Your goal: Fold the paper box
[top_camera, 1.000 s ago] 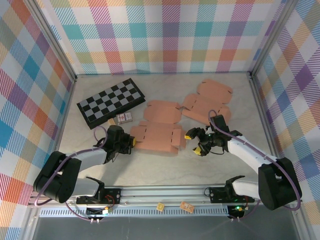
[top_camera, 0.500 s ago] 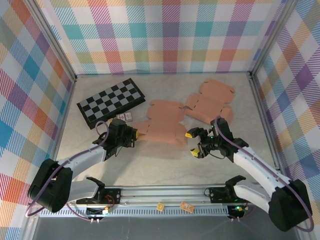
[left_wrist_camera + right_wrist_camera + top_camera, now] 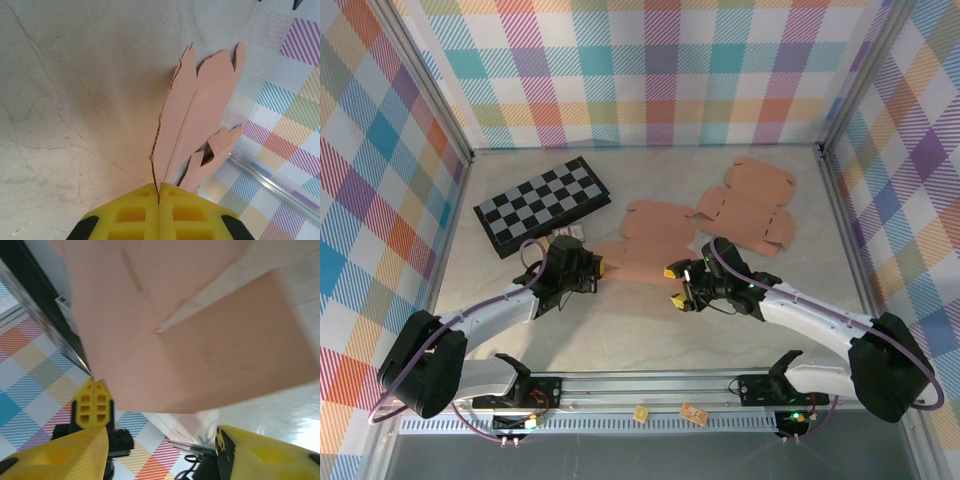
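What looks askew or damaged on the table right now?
The paper box does not lie flat: the left gripper pinches its left edge and that end looks raised. In the left wrist view its far edge looks ragged, perhaps just die-cut tabs. The chessboard lies skewed to the table edges.

So the left arm reaches from its near-left base toward the middle, left gripper (image 3: 597, 268) pinched tight on the paper box (image 3: 185, 115) edge. The right arm reaches in low from the near right, right gripper (image 3: 675, 286) pointing left, jaws apart.
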